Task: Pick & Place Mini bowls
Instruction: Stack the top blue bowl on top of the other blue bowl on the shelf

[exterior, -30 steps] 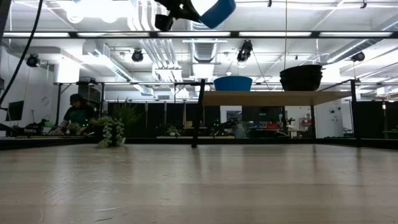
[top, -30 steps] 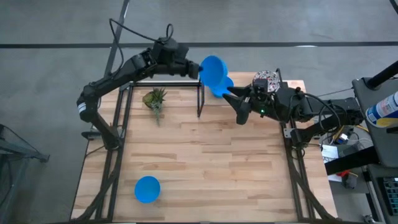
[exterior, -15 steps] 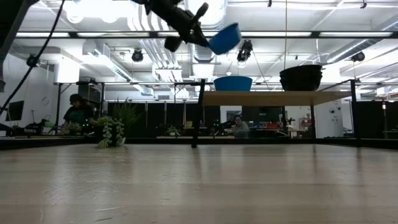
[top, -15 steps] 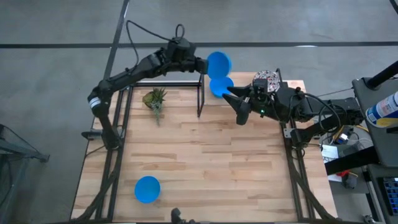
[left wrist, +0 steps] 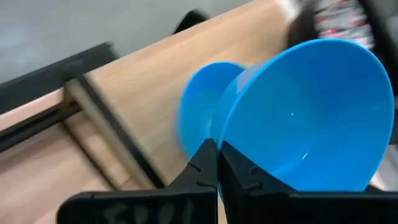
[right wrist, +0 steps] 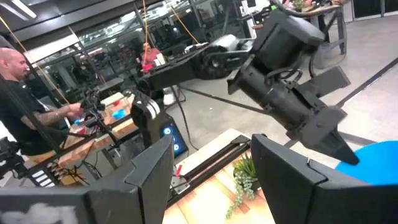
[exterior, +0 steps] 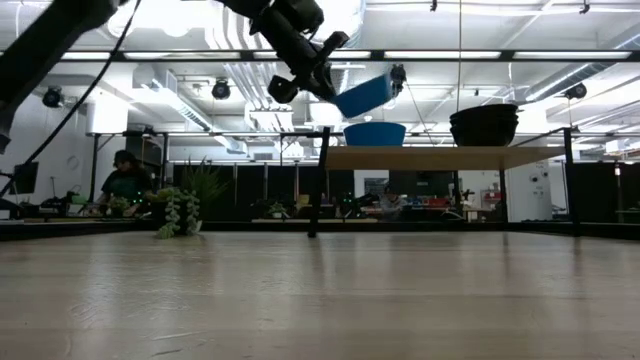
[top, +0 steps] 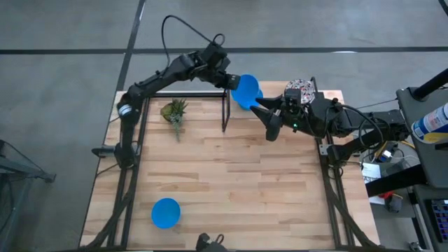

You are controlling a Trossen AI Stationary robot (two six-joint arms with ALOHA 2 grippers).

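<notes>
High view first: my left hand point(top: 233, 82) is out over the raised shelf point(top: 329, 94) at the far edge of the bench point(top: 231, 175), pinched shut on the rim of a blue bowl point(top: 244, 89), and that bowl hangs tilted just above a second blue bowl point(top: 250, 102) already sitting on the shelf. My wrist camera confirms it: fingers point(left wrist: 205, 163) clamped on the rim of the carried bowl point(left wrist: 311, 118), the shelved one point(left wrist: 202, 118) right behind.

My right hand point(top: 260, 107) waits just beside those bowls, its two fingers spread apart with nothing between them.

Count as I go. Blue bowls: three in sight, one on the shelf, one in my grip, one point(top: 166, 212) lying down at the near-left of the bench, well apart. Patterned bowls: a floral stack point(top: 297, 90) sits on the shelf next to my right arm, but I can't count how many are in it. One small plant point(top: 173, 112) too.

So I reckon I'm well along: this bowl needs setting down, then the last blue one needs fetching.
</notes>
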